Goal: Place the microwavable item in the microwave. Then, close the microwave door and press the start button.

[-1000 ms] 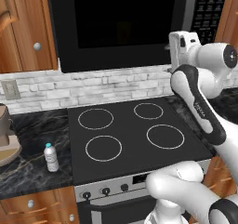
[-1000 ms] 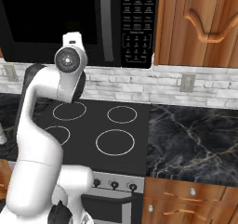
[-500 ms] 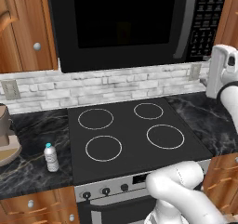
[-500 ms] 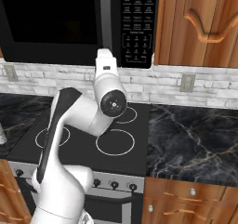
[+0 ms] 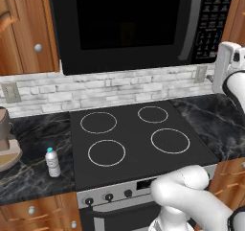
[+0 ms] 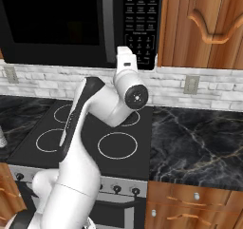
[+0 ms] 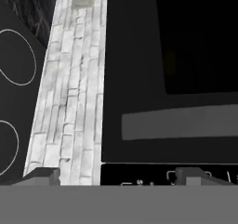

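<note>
The black microwave (image 5: 129, 26) hangs above the stove with its door (image 5: 124, 19) shut; the grey bar handle (image 5: 191, 24) runs down the door's right edge. A dim yellowish shape (image 5: 127, 33), apparently the microwavable item, shows faintly behind the dark glass. The keypad (image 6: 140, 14) sits to the right of the handle (image 6: 108, 23). My white hand (image 6: 126, 62) is raised just in front of the keypad's lower part. In the hand view my gripper (image 7: 118, 176) is open and empty, and the fingertips (image 7: 42, 174) point at the door (image 7: 139, 56), the handle (image 7: 181, 123) and the keypad edge.
A black cooktop (image 5: 139, 144) with four rings lies below. A small clear water bottle (image 5: 52, 162) stands on the dark marble counter (image 5: 28, 177) at left, beside a coffee machine (image 5: 7, 144). White brick backsplash (image 5: 110, 88) and wooden cabinets (image 6: 204, 28) flank the microwave.
My arm has swung to the right, carrying the hand from in front of the door's handle to in front of the keypad. The door has stayed shut and the gripper open.
</note>
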